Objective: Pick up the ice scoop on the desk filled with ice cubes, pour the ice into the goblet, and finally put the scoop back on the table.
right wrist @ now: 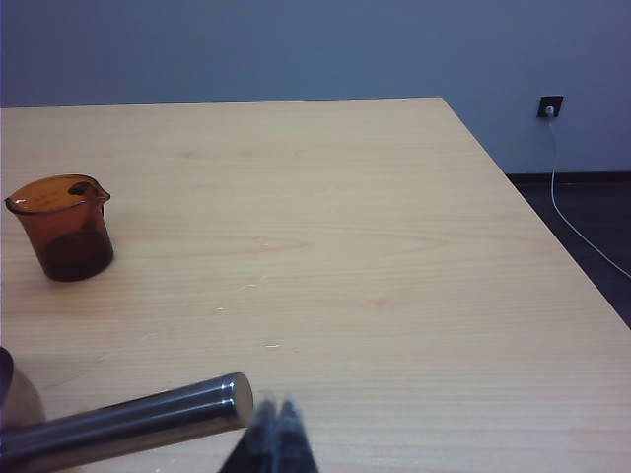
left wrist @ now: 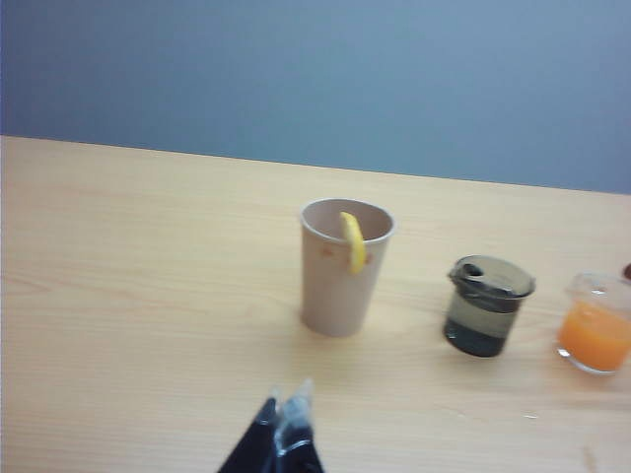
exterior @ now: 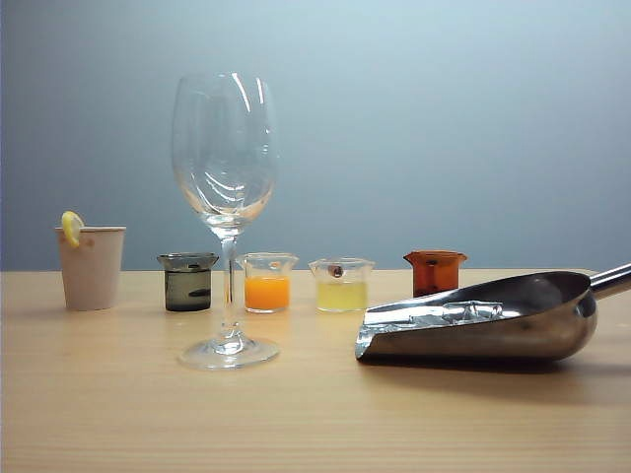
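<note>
The shiny ice scoop (exterior: 483, 323) lies on the desk (exterior: 315, 414) at the right, with clear ice cubes (exterior: 444, 313) in its trough and its rod handle (exterior: 611, 281) pointing off to the right. The empty goblet (exterior: 225, 212) stands upright left of it. Neither gripper shows in the exterior view. In the right wrist view my right gripper (right wrist: 277, 412) is shut and empty, its tips beside the end of the scoop handle (right wrist: 138, 419). The left gripper (left wrist: 285, 404) is shut and empty above bare table, short of the paper cup.
Behind the goblet stand a beige paper cup with a lemon slice (exterior: 91, 264), a dark beaker (exterior: 188, 281), an orange-juice beaker (exterior: 267, 282), a yellow beaker (exterior: 341, 284) and an amber beaker (exterior: 434, 271). The table's right edge (right wrist: 552, 236) drops to a dark floor.
</note>
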Controlling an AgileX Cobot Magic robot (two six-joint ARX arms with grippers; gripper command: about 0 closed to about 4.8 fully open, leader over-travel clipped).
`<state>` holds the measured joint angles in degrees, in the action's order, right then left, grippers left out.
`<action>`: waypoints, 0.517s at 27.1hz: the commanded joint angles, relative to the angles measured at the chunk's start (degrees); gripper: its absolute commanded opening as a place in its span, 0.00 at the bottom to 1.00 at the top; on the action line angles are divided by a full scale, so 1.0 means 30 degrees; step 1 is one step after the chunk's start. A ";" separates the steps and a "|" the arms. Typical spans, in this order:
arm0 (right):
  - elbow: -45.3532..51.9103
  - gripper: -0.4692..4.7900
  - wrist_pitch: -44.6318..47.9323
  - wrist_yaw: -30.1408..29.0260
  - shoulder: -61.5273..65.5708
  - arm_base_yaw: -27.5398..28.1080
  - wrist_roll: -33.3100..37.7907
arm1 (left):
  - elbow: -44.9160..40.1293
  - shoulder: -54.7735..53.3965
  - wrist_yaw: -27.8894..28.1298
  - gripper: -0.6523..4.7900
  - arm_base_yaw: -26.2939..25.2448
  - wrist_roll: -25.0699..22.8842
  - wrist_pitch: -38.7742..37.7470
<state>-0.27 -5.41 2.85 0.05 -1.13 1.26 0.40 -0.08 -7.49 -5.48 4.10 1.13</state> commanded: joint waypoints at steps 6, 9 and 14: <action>0.0073 0.08 0.0918 -0.0058 0.0007 -0.0051 0.0073 | 0.0036 0.0000 0.0204 0.11 -0.0007 0.0146 0.0233; 0.0066 0.08 0.0925 -0.0058 0.0007 -0.0051 0.0080 | 0.0036 0.0000 0.0423 0.11 -0.0007 0.0160 0.0233; -0.0619 0.08 0.0393 0.0073 0.0007 -0.0044 0.0182 | 0.0539 0.0000 0.0204 0.11 -0.0007 0.0299 0.0372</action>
<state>-0.80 -4.47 2.87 0.05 -1.19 1.45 0.67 -0.10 -6.50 -5.48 4.78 1.02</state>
